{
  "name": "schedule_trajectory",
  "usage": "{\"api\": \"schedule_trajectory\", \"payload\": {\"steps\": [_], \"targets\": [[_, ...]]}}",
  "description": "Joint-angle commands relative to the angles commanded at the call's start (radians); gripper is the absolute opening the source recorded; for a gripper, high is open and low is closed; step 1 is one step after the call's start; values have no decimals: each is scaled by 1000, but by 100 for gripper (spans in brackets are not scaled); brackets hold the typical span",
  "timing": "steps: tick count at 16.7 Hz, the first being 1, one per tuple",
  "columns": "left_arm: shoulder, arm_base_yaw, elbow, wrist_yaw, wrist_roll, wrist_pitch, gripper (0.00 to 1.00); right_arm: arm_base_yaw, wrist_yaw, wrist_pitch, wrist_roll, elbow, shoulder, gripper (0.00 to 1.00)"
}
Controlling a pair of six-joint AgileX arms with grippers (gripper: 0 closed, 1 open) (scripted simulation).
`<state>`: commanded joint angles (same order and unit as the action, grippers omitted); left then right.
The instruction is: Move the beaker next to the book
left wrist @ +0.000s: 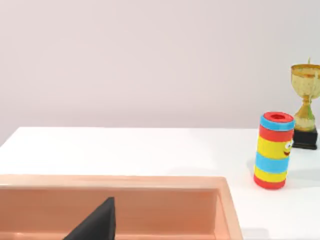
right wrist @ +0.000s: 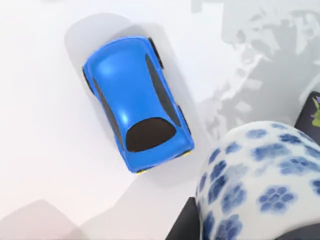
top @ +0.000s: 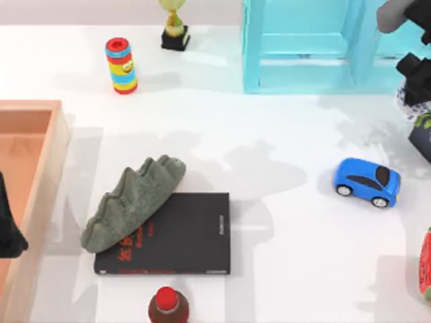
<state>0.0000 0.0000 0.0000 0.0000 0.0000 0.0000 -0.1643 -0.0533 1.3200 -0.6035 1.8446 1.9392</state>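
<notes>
Black book [top: 185,235] flat, long axis left-right, rock [top: 131,202] overlapping, right hand [top: 414,81] at right edge, grip unclear

Rock [top: 133,200] hides a corner of the book [top: 182,235]; beaker [right wrist: 260,180] cut off.

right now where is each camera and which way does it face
Top view: above the table, looking down on the book, rock, car and ring stack; the right arm shows at the right edge, the left arm at the left edge.
Left wrist view: low over the wooden tray, facing the back wall, ring stack and trophy.
Right wrist view: looking down on the car, with the blue-patterned beaker close by.
Shared: top and right wrist both show the car.
</notes>
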Motion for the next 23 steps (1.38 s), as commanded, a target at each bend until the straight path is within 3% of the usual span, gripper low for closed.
{"api": "schedule_trajectory", "payload": {"steps": [7,12,17,23], "targets": [[0,0,0,0,0,0,100,-331,13,35,724,61,73,0],[0,0,0,0,0,0,100,-470,30,27,1087,26,100,0],[0,0,0,0,0,0,100,-534,48,6,1291,-27,116,0],[0,0,0,0,0,0,100,-540,54,-12,1325,-57,106,0]]}}
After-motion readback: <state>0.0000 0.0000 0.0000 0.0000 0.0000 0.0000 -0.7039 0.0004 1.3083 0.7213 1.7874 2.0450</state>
